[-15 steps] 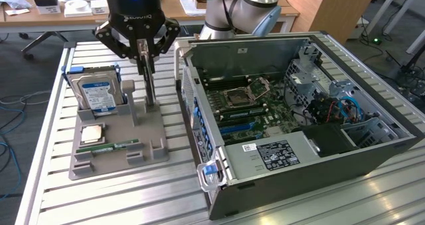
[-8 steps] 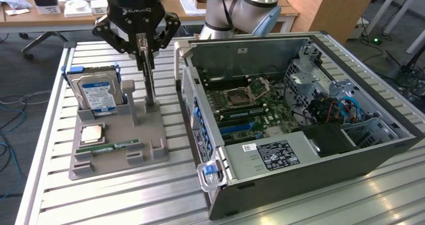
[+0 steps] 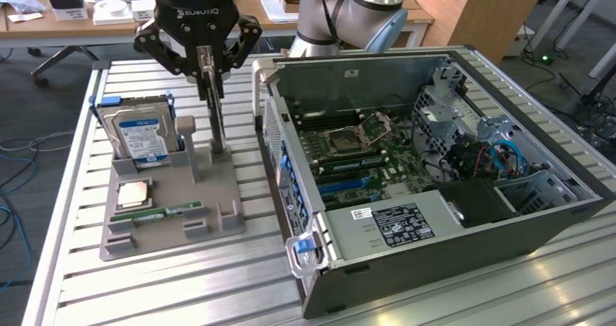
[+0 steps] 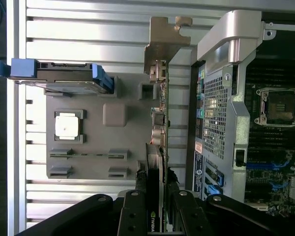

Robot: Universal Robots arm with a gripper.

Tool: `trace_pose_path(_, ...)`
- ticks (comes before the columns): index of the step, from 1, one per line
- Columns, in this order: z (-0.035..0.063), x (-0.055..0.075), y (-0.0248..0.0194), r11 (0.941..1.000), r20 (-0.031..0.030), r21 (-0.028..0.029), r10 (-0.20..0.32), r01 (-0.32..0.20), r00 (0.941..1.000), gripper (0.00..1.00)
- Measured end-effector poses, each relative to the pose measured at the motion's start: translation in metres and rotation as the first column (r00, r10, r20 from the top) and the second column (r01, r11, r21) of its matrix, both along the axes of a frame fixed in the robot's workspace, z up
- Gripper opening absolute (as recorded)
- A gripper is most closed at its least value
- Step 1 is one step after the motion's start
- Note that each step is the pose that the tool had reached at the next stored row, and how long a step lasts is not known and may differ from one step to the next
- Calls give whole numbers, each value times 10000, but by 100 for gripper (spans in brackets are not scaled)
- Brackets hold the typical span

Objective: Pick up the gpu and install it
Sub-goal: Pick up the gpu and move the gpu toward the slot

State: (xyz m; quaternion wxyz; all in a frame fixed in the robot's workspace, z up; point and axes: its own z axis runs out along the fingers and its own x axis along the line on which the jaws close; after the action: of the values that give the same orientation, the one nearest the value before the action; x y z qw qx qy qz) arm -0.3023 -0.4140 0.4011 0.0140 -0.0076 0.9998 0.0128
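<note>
Gripper [image 3: 208, 88] fingers [image 4: 132, 211] are clamped on the gpu [image 3: 218, 128], which stands upright and edge-on at the grey holder [image 3: 159, 196], beside the open case [image 3: 452, 247]. Risk: the thin card twists in the grip, or its bracket [image 4: 160, 49] clips the case wall. The exterior view shows the card's lower end at the holder. The wrist view shows the bracket and the grip.

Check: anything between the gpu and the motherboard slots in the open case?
Yes. The end effector grips the gpu upright at the gray holder. The computer case's perforated wall stands between it and the motherboard, to the exterior view's right. The case top is open; nothing visible covers the slots.
</note>
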Motion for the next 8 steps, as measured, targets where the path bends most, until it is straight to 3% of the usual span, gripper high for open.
trace_pose_path(8, 114, 0, 0, 10000, 0, 1, 0, 0, 10000, 26)
